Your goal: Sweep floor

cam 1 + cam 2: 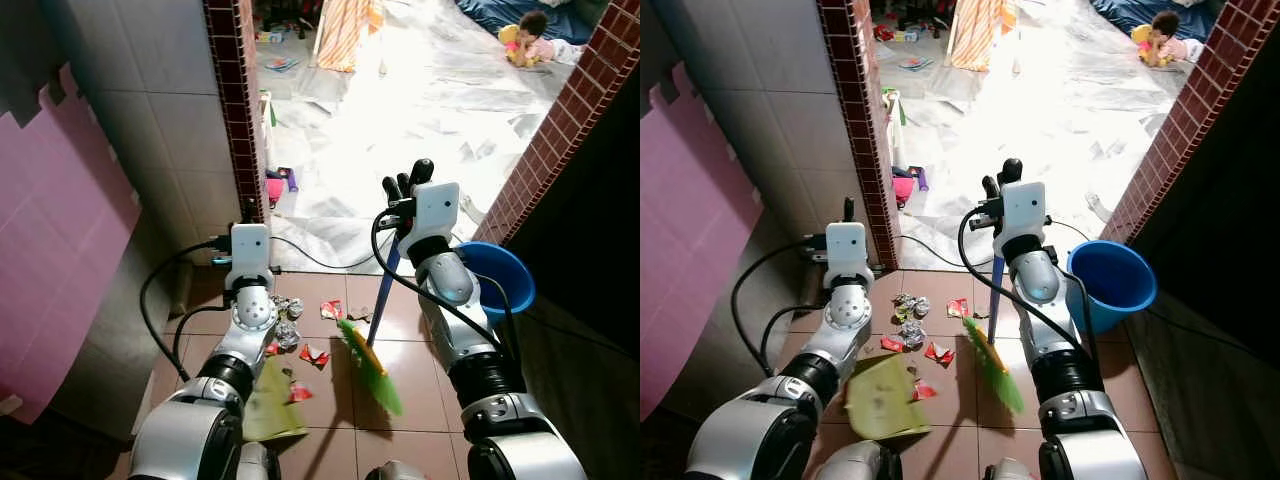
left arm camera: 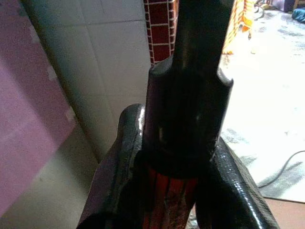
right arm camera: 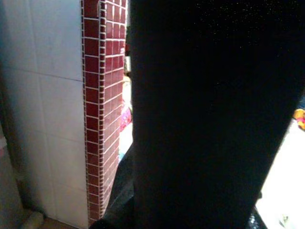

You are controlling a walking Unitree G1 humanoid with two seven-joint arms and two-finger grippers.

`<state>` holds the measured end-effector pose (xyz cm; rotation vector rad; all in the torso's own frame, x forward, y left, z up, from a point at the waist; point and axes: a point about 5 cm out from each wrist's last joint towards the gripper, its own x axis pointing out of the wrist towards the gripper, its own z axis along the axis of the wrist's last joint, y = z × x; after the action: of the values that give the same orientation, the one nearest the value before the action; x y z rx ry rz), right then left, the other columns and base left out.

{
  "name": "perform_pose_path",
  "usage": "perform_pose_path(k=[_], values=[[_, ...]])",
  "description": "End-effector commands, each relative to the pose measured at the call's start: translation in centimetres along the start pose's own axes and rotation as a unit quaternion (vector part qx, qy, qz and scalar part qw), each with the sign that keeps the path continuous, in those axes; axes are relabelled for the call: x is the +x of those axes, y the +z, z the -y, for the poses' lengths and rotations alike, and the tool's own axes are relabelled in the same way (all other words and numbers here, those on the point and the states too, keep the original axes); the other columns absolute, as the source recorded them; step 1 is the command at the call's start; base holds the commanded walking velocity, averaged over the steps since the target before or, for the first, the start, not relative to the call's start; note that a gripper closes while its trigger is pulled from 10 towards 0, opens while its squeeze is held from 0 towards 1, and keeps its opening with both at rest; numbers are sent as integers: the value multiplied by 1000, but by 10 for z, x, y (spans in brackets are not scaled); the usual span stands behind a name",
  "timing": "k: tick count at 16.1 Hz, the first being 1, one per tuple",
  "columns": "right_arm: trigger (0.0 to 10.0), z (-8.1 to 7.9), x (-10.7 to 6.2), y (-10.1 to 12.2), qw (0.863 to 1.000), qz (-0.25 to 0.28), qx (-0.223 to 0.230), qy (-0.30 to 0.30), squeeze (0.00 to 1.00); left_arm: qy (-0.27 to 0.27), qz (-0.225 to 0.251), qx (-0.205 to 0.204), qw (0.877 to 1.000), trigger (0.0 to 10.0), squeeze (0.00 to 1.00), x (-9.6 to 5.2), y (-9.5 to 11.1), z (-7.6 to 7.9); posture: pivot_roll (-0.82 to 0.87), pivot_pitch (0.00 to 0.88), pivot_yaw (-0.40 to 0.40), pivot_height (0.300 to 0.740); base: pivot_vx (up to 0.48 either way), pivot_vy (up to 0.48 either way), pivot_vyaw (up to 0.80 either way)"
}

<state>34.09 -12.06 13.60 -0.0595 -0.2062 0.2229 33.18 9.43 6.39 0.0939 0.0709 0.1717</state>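
Observation:
My right gripper [image 1: 405, 186] is shut on the blue handle [image 1: 384, 291] of a broom that leans down to the floor. Its green bristles [image 1: 377, 377] rest on the brown tiles beside the litter. My left gripper [image 1: 247, 213] is shut on the black and red handle [image 2: 190, 95] of a yellow-green dustpan [image 1: 270, 405], which lies low near my left side. Between broom and dustpan lie crumpled foil [image 1: 289, 322] and red wrappers [image 1: 315, 355].
A blue bucket [image 1: 502, 277] stands right of the broom against a brick wall [image 1: 570, 120]. A brick pillar [image 1: 232, 100] and a pink foam mat [image 1: 50, 230] are on the left. A black cable [image 1: 320, 262] crosses the doorway. Beyond, a child [image 1: 530, 42] lies on bright sheeting.

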Motion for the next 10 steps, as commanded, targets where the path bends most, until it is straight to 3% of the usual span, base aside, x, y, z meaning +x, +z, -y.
perform_pose_path(k=[1, 3, 7, 10], values=[[10000, -1, 7, 15, 1000, 30, 5, 2, 0, -20, -41, -43, 998, 10000, 0, -9, -10, 15, -86, 0, -10, 740, 0, 0, 0], [10000, -4, 9, 13, 1000, 23, 20, 8, 0, -40, -58, -62, 996, 10000, 0, -10, -12, 20, -80, 0, -13, 740, 0, 0, 0], [10000, -8, 11, 5, 998, -9, 53, 18, 0, -72, -82, -59, 992, 10000, 0, -12, -18, 24, -71, 0, -14, 740, 0, 0, 0], [10000, -9, 13, -6, 991, -62, 120, 1, 0, -127, -108, -89, 982, 10000, 0, -23, -30, 30, -69, 0, -12, 740, 0, 0, 0]])
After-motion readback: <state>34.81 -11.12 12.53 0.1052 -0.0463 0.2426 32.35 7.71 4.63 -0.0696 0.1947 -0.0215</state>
